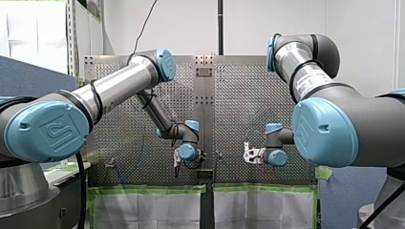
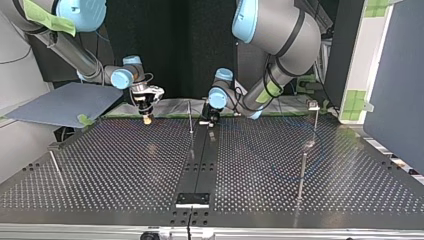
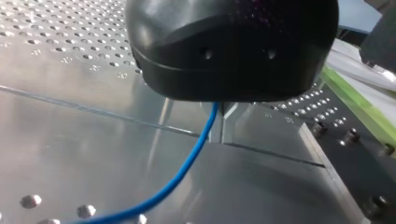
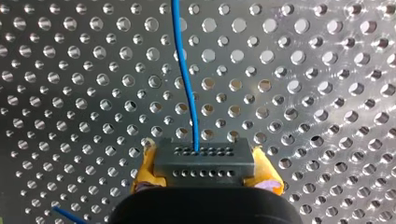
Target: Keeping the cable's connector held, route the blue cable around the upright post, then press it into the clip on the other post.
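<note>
Yellow-padded right gripper (image 4: 205,171) clamps connector (image 4: 204,158); left gripper (image 3: 224,134) seemingly pinches blue cable (image 3: 187,166).

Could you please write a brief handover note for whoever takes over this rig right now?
Right hand: shut on the connector, yellow pads on either side; the blue cable runs out ahead of it over the perforated table.
Left hand: shut on the cable further along, low over the table.
Posts: in the top view a thin post stands between the hands; a post with a fitting on top is at that view's right.
Done: both grips are set.
Left: no view shows the cable around a post or in a clip, so routing and pressing likely remain.
</note>
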### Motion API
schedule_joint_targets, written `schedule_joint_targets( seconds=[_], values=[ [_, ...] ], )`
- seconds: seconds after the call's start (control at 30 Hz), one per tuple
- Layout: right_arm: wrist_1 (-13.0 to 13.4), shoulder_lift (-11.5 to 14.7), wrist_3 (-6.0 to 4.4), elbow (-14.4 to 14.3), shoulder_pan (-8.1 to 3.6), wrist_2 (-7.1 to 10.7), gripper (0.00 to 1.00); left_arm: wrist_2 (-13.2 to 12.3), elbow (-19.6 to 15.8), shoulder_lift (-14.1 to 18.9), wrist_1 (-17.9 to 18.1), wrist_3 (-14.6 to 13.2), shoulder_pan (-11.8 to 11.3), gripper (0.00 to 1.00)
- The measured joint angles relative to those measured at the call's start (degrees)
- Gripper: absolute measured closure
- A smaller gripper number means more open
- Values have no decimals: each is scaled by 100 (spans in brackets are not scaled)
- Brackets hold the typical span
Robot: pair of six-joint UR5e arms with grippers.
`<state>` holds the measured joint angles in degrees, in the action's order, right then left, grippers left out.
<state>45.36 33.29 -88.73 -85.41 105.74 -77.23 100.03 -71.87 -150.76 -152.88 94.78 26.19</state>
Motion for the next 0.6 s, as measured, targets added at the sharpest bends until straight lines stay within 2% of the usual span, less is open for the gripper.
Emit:
schedule_joint_targets(
  seconds=[0.2,0.43,0.6],
  values=[
    [3,-4,-13,72,-25,19,100,11,0,2,10,-28,3,100],
    [15,-8,-46,132,-46,177,100,12,0,7,11,-68,8,100],
    [23,-12,-49,159,-48,224,100,12,0,8,11,-97,10,100]
  ],
)
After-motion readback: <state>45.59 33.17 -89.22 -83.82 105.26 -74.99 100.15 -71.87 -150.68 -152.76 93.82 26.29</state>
